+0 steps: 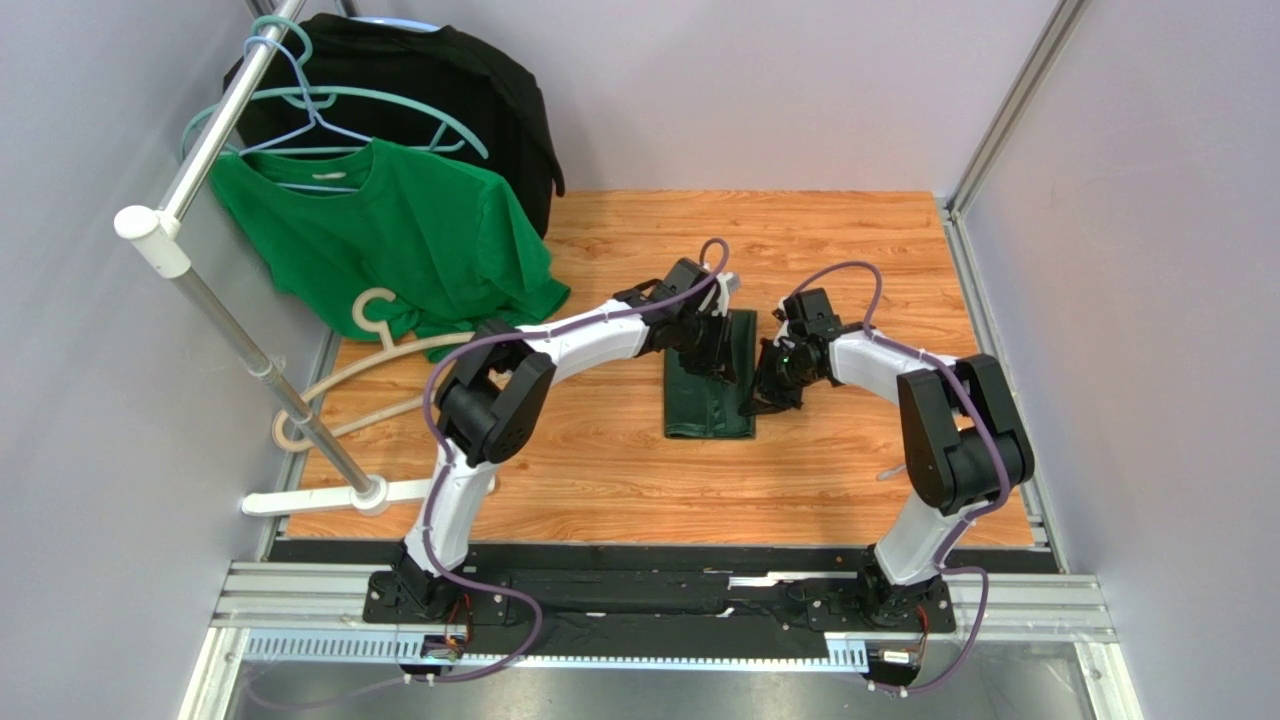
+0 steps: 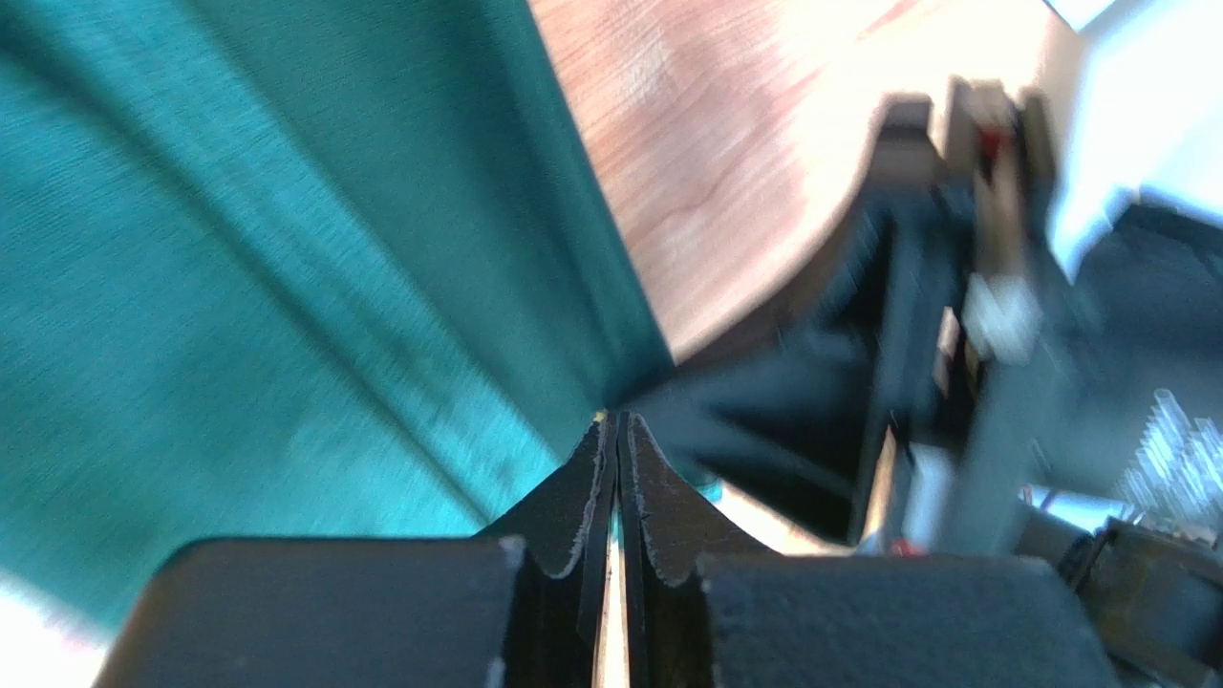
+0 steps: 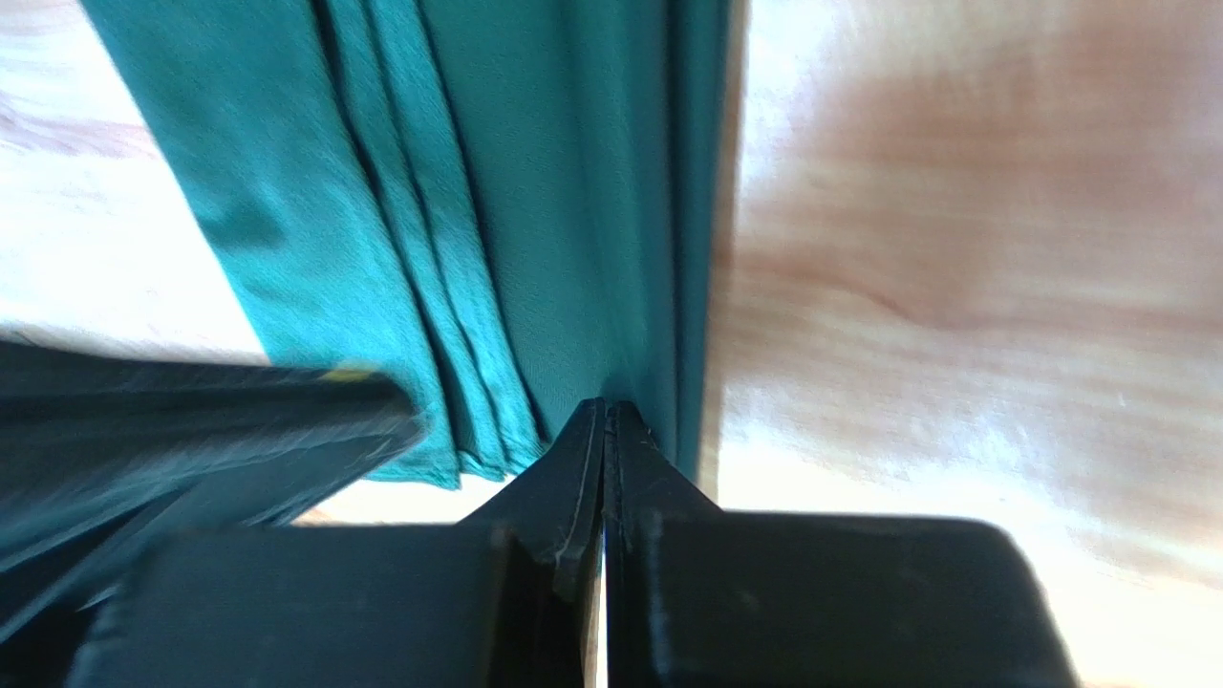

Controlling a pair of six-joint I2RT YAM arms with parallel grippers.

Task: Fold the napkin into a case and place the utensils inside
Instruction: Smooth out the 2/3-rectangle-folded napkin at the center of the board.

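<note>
Mid-frame on the worktop (image 1: 601, 465) lay the napkin (image 1: 709, 402), a narrow strip; left hand (image 2: 617, 420) and right hand (image 3: 607, 410) were both at its right side.

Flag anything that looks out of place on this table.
A cream hanger lies loose on the left side of the table, partly over the hem of the green T-shirt. The end of a utensil shows beside the right arm. The napkin lies as a tidy folded strip.
</note>
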